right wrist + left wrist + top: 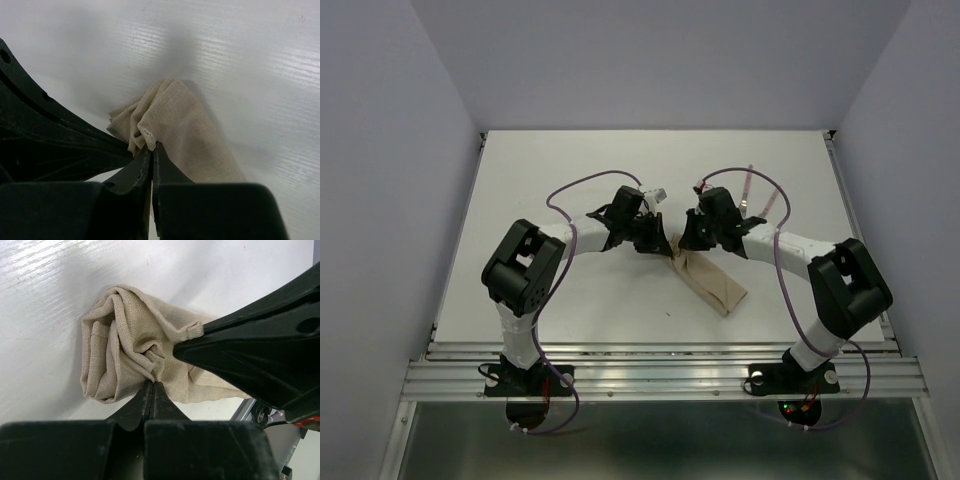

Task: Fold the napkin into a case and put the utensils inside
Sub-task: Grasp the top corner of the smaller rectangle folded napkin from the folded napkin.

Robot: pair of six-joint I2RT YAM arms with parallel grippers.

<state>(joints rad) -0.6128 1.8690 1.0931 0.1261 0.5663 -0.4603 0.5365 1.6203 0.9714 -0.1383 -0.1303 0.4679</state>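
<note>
Closest to the left wrist camera, the left gripper (152, 385) has its jaws pressed together with no gap showing. Its tips bite into the lower edge of the napkin (130, 350), so it is clenched on the cloth. At this end the napkin is bunched into a crumpled knot of folds lying on the white table (55, 295). A finger of the right gripper (240, 355) comes in from the right of that view, its tip touching a small rolled hem at the cloth's upper edge.

From the right wrist, the right gripper (152, 147) is likewise closed tight, pinching a corner of the napkin (175, 130) between its tips. The cloth runs away from the tips as a narrow flat strip. The left gripper's dark body fills the left side of that view.

From above, both grippers (655, 240) (688, 240) meet tip to tip near the table's middle, at the far end of the napkin (715, 285). The napkin lies as a narrow folded band slanting toward the near right.

Utensils (748, 188) show as two thin pinkish handles beyond the right arm, well apart from the cloth. A small grey metal end shows on one of them.
</note>
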